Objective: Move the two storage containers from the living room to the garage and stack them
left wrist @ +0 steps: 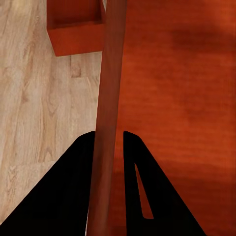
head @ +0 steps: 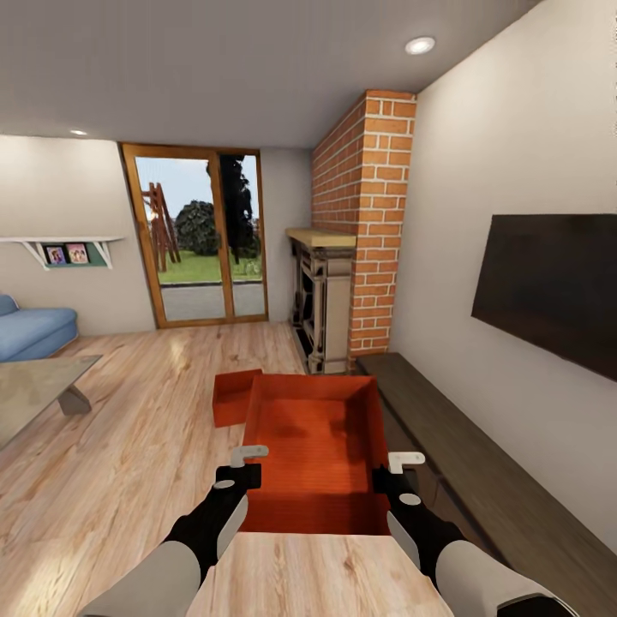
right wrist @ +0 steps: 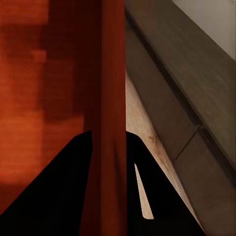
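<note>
In the living room I hold one orange-red storage container [head: 313, 446] up in front of me between both arms. My left gripper [head: 244, 476] is shut on its left wall [left wrist: 108, 98], and the left wrist view shows the black fingers [left wrist: 73, 187] on either side of that wall. My right gripper [head: 390, 484] is shut on the right wall [right wrist: 110, 73]. The other storage container [head: 233, 397] sits on the wood-plank floor just beyond the held one, to its left, and also shows in the left wrist view [left wrist: 73, 24].
A long dark wooden cabinet [head: 480, 463] runs along the right wall under a black screen [head: 548, 287]. The brick fireplace [head: 330, 300] stands ahead, with glass doors [head: 197, 248] beyond. A low table [head: 34, 386] and a blue sofa [head: 30, 330] are at the left.
</note>
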`<state>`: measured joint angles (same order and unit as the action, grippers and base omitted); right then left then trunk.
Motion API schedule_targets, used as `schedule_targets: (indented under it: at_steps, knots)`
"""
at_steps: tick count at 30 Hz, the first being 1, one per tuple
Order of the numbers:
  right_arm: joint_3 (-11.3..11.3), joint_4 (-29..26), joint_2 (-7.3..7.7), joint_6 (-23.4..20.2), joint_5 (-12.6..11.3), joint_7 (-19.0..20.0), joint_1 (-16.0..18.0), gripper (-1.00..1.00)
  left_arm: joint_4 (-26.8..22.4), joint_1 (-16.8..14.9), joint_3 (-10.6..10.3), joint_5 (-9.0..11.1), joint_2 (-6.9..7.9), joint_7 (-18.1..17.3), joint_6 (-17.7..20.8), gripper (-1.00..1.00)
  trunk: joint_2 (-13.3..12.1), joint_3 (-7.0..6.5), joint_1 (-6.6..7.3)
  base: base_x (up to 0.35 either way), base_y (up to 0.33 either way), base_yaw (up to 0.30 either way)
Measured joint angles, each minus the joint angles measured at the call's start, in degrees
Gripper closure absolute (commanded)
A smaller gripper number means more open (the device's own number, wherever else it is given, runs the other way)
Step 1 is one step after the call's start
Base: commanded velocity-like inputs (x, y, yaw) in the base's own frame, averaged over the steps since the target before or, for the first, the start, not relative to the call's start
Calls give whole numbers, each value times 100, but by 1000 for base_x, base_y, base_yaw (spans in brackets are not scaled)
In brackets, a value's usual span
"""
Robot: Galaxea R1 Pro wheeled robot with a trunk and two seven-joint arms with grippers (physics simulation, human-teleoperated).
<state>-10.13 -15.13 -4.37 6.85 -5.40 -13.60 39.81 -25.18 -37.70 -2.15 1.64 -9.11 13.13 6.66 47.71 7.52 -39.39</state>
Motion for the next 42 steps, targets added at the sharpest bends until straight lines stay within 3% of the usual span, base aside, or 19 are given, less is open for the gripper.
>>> schedule_targets:
  at_steps: [33,42]
  knots:
    - [0,-7,6,4,-5,15,0,100,-12,3,-1,-1,-2,0,-1,100,0,-14,0,0,0,0]
    - [-8,1,-1,-6,-7,-7,0,100,3,1,0,3,1,-1,2,100,0,-14,0,0,0,226]
